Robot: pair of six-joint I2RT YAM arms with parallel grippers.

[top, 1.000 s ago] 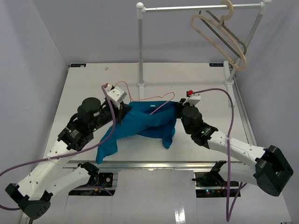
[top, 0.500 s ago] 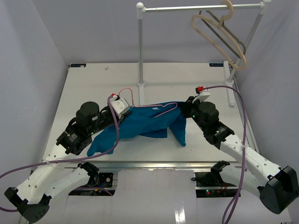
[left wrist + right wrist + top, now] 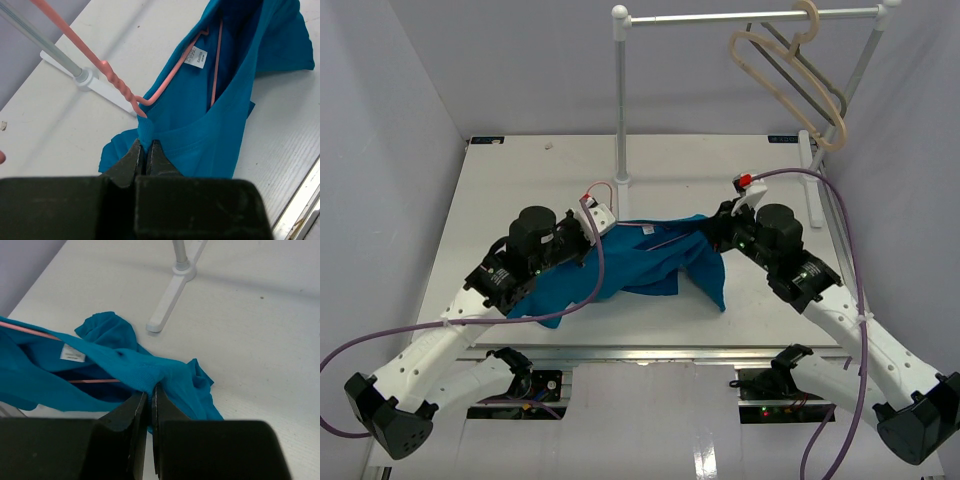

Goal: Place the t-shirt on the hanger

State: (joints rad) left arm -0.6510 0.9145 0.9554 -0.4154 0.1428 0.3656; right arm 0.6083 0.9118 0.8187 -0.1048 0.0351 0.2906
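Teal-blue cloth of the t-shirt (image 3: 655,262) lies stretched left to right across the middle of the white table (image 3: 510,170), pulled between the two grippers, with one loose part drooping at its near right end. Inside the neck opening runs the thin pink hanger (image 3: 122,90): its arms pass under the collar beside the small white neck label (image 3: 196,56), and its twisted shank and hook stick out at the shirt's far left edge. The left gripper (image 3: 146,145) has its jaws pinched together on a fold of the t-shirt just below where the shank comes out, close to the pink wire; whether it also touches the wire cannot be told. The right gripper (image 3: 149,395) is likewise pinched tight on a bunched fold at the shirt's right end. Just beyond the shirt stands the base of a white clothes rack (image 3: 620,100), and one beige and one dark grey hanger hang on its rail at the far right
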